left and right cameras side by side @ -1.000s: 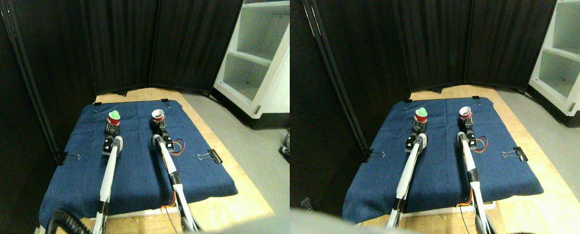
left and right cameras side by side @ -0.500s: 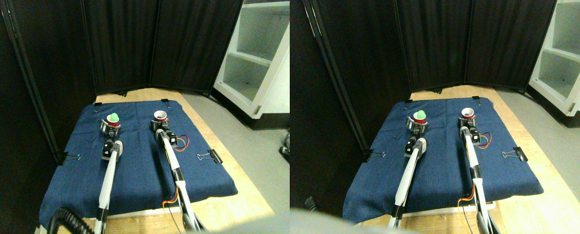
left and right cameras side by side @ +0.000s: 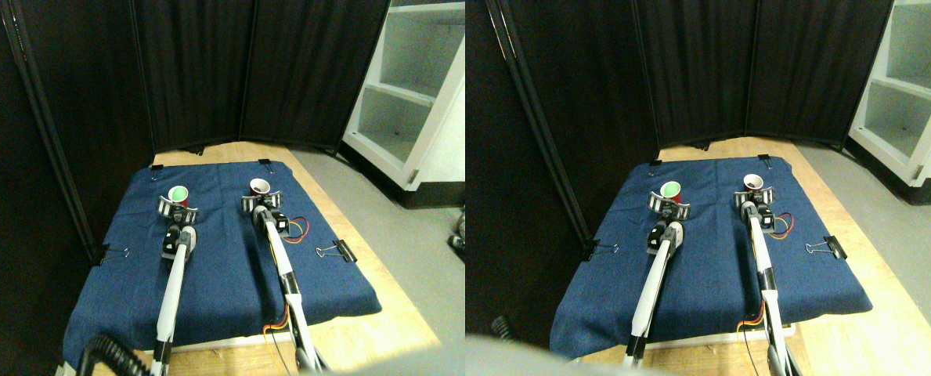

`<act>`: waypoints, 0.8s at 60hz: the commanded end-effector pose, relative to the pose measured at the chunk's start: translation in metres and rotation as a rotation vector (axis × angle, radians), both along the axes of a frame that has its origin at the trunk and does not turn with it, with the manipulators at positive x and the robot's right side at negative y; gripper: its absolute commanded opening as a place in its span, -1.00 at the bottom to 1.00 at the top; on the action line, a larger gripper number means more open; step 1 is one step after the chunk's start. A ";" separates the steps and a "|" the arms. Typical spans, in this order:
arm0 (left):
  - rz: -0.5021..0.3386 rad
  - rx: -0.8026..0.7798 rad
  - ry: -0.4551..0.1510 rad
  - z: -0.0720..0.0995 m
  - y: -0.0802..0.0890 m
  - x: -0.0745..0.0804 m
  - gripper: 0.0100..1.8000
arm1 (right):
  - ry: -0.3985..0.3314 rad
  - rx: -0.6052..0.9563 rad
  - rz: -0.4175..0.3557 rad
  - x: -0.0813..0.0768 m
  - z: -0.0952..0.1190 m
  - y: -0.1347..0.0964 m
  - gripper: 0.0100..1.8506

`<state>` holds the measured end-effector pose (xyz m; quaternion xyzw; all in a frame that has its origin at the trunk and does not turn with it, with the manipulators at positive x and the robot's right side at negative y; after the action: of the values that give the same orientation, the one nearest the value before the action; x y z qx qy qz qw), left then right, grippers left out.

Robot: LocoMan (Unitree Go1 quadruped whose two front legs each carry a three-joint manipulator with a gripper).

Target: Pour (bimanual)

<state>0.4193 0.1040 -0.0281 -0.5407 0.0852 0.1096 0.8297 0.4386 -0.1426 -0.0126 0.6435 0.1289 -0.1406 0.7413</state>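
Observation:
Two small red cups stand upright on the blue cloth (left and right cameras side by side: 222, 274). The left cup (left and right cameras side by side: 178, 193) shows green contents at its mouth. The right cup (left and right cameras side by side: 260, 186) shows a pale inside. My left gripper (left and right cameras side by side: 177, 208) sits just in front of the left cup, its jaws spread wide and holding nothing. My right gripper (left and right cameras side by side: 261, 201) sits just in front of the right cup, also open and spread. Both cups rest on the cloth, apart from the fingers.
The cloth is clipped to a wooden table (left and right cameras side by side: 371, 258) with binder clips (left and right cameras side by side: 338, 251). Coloured wires (left and right cameras side by side: 297, 231) loop beside the right arm. Black curtains (left and right cameras side by side: 199, 70) close the back and left. A white shelf unit (left and right cameras side by side: 418, 86) stands at the right.
Both grippers were shut on the cups one second ago; the left opened first, then the right. Both cups now stand free on the cloth and sit slightly lower.

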 end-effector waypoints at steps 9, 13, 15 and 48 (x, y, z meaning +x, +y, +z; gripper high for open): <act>-0.052 -0.011 0.056 -0.007 -0.005 -0.014 0.73 | -0.087 0.013 0.030 -0.008 0.013 -0.004 0.70; -0.060 -0.015 0.052 -0.002 -0.006 -0.020 0.68 | -0.109 0.010 0.044 -0.013 0.017 -0.006 0.68; -0.064 -0.014 0.046 0.000 -0.006 -0.021 0.65 | -0.117 0.015 0.047 -0.015 0.018 -0.006 0.67; -0.174 0.074 -0.098 0.049 0.004 -0.044 0.11 | -0.335 0.050 0.023 -0.045 0.052 -0.009 -0.05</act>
<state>0.3745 0.1074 0.0054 -0.5027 0.1210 0.0429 0.8549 0.3921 -0.1597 0.0247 0.6874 0.0372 -0.0526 0.7234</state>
